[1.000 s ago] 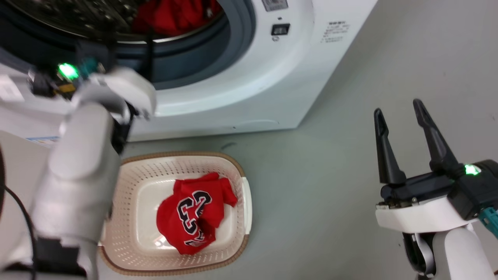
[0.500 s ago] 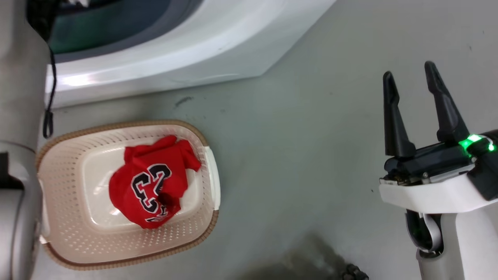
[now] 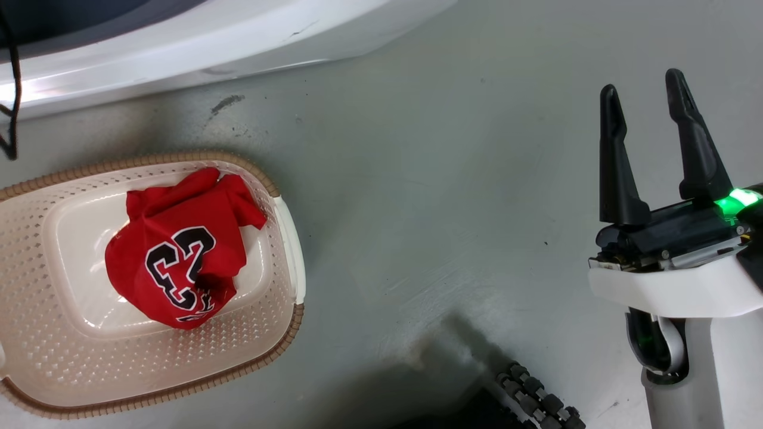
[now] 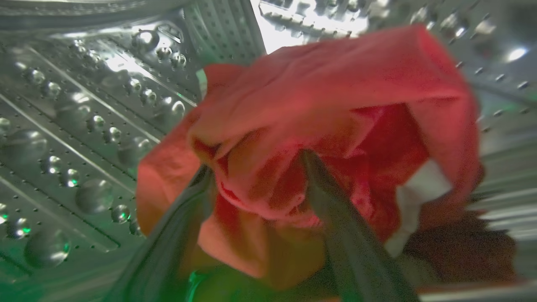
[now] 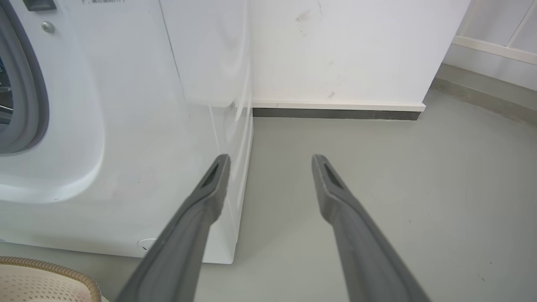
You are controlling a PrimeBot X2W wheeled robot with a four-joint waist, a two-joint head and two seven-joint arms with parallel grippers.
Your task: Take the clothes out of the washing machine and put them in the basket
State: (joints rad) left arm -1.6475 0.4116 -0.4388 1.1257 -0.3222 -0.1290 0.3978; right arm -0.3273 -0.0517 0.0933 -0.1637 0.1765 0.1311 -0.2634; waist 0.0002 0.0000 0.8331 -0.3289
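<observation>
Inside the perforated steel drum [image 4: 84, 126] of the washing machine [image 3: 179, 42], the left end effector [image 4: 256, 163] has its two dark fingers standing wide apart. They are pushed into the plain red garment [image 4: 335, 84], whose cloth bunches between them and folds over their tips. The left wrist view is blurred, but it is clear that both fingers press the cloth. The garment's white trim [image 4: 419, 188] hangs just right of the right-hand finger. In the head view, the basket [image 3: 149, 159] stands on the grey floor [image 3: 417, 179] at the far left, near the foot of the washing machine's white front. The red jersey [image 3: 173, 256] with the black-and-white "23" lies crumpled in the middle of the basket's bottom. Its upper edge comes close to the brown rim on the machine's side. A stretch of bare floor separates the basket from the right end effector [image 3: 642, 81], which hangs well apart at the far right. It is wide open with nothing between its fingers, and a green light glows on its body. The right wrist view looks along those fingers at the floor beside the machine's right front corner. The basket's rim shows at the lower left of that view, and a white wall [image 5: 335, 50] stands beyond.
</observation>
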